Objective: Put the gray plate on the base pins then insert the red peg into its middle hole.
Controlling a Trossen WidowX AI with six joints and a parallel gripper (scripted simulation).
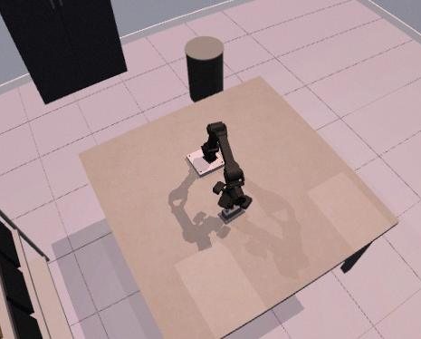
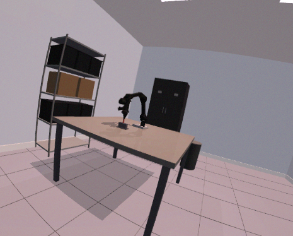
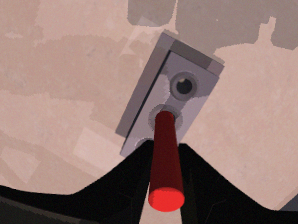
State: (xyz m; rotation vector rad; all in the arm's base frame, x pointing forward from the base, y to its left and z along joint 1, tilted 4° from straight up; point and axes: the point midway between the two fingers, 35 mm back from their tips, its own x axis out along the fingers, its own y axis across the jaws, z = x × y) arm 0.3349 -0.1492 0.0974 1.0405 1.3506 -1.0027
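Red peg [image 2: 123,120] [image 3: 166,155] — upright, gripped.

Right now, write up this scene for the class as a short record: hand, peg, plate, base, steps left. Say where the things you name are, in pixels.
Hand: shut on the red peg [image 3: 167,162] [image 2: 123,120], above the plate
Peg: far end over the middle hole; whether it has entered, cannot tell
Plate: gray plate [image 3: 198,104], lying along the base
Base: darker block [image 3: 142,95], showing past the plate's edge
Steps left: seat the peg in the middle hole if it is not in, then let go
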